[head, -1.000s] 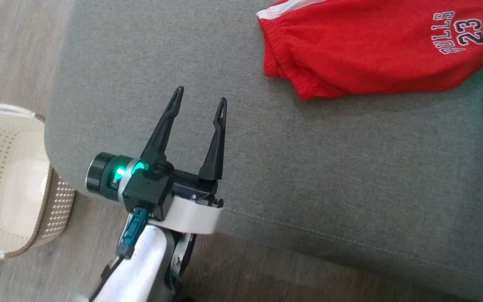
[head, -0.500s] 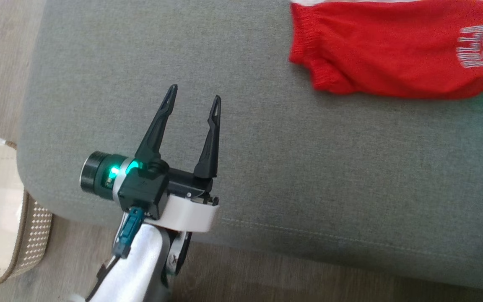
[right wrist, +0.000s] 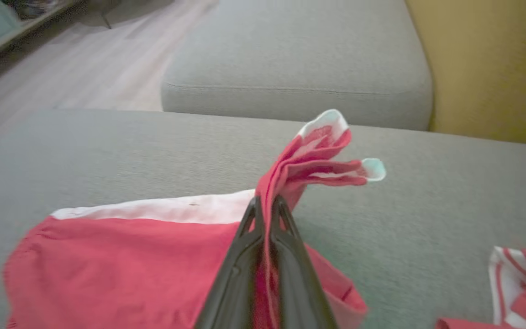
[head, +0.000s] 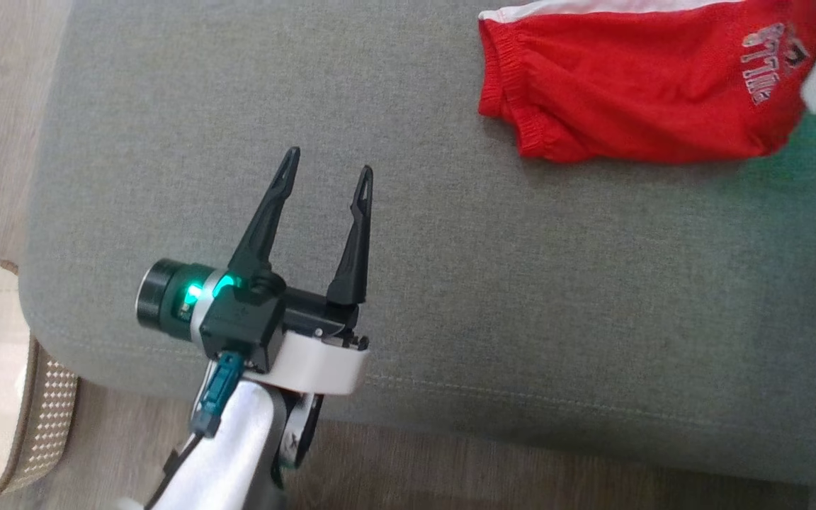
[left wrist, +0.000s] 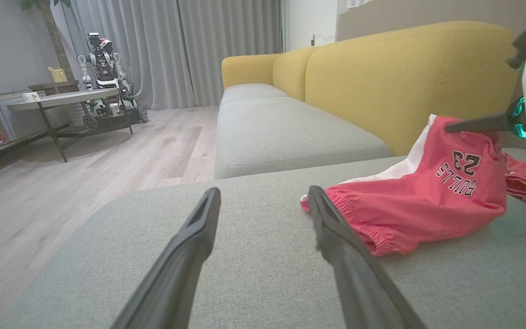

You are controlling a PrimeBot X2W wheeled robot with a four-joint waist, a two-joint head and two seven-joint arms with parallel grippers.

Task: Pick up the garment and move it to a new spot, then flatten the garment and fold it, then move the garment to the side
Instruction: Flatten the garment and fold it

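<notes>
head view: your left hand (head: 330, 160) hangs wide open and empty over the sofa (head: 521, 283). the garment (head: 627, 106) lies well ahead of it, off to its right, and the print (head: 762, 60) has crumpled since a second ago.

left wrist view: the right hand (left wrist: 454, 127) pinches the garment's raised top edge.

right wrist view: its fingers (right wrist: 240, 274) are pressed shut on the garment, one corner standing up beyond their tips. the folding looks begun; laying the raised end over the rest comes next.

Splayed left claw (head: 330, 160) at 7 o'clock in the head view, fingers (head: 266, 212) pointing toward 12, pale forearm (head: 224, 453) beneath it, right claw (right wrist: 267, 201) pinched tight on red shorts (right wrist: 130, 265)
</notes>
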